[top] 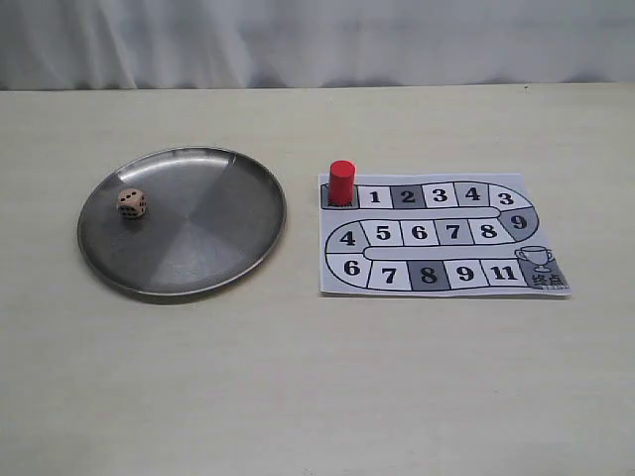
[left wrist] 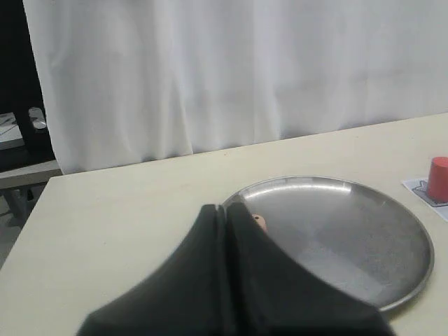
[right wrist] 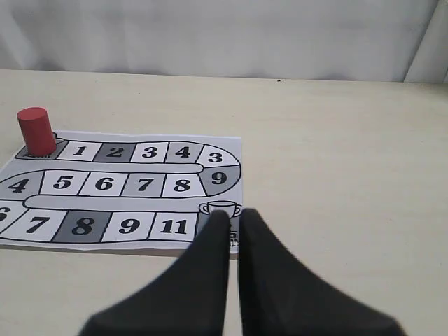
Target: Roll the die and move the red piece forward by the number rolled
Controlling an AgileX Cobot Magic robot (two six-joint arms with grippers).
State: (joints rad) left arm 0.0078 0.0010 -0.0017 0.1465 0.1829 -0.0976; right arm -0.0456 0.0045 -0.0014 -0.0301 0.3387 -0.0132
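The pale beige die [top: 131, 202] lies in the left part of a round metal plate [top: 243, 248]. The red piece [top: 341, 181] stands upright on the dark start square at the top left of the paper game board [top: 420, 232]. Neither gripper shows in the exterior view. In the left wrist view my left gripper [left wrist: 225, 208] is shut and empty, held short of the plate, with the die [left wrist: 260, 221] peeking out just behind one finger. My right gripper [right wrist: 234, 213] is shut and empty, in front of the board's near edge, far from the red piece [right wrist: 35, 130].
The board's numbered track runs from the start square past 1, 2, 3, 4 and winds down to a trophy square [top: 537, 260]. A white curtain [top: 317, 40] hangs behind the beige table [top: 317, 397]. The table's left edge [left wrist: 28, 217] shows in the left wrist view.
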